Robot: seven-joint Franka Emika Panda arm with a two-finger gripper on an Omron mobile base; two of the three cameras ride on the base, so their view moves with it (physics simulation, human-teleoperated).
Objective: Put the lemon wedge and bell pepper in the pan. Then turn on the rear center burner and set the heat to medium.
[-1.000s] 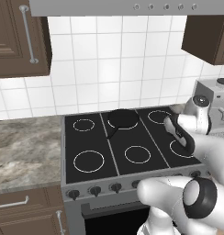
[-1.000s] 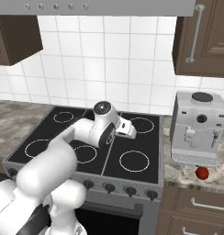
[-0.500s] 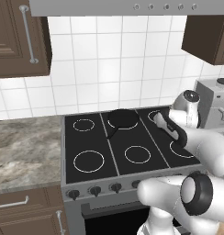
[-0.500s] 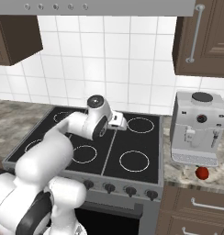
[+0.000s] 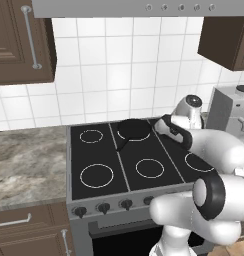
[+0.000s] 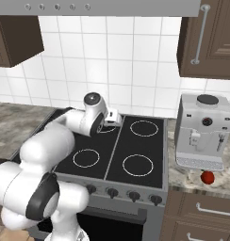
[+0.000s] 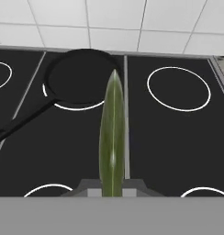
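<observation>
Your end effector is pinched narrow on the lemon wedge, thin edge up between the jaws. In the hand view the wedge stands as a slim yellow-green blade rising from the fingertips, so the grip sits at its lower end and most of the piece is free above. That hold suits a small slippery slice: clamped across the flat faces, it cannot roll.

Pan sits on the rear center burner of the cooktop, near the back edge by the tiled wall; the burner's white ring peeks out along the pan's near rim. Its handle runs toward the front left. Pan looks empty from here. Already parked on the burner it must heat, so nothing needs shifting before the knob step.

From the left base view, the end effector hangs over the back of the cooktop just right of the pan, apart from it. My reading: you are mid-carry, wedge not yet over the pan; a short move toward the pan's middle, then release low so it does not bounce off the shallow rim.

Bell pepper lies on the surface at the right, in front of the coffee machine, near the front edge, well apart from the pan. Second fetch waits there. Knobs line the front edge of the stove.
</observation>
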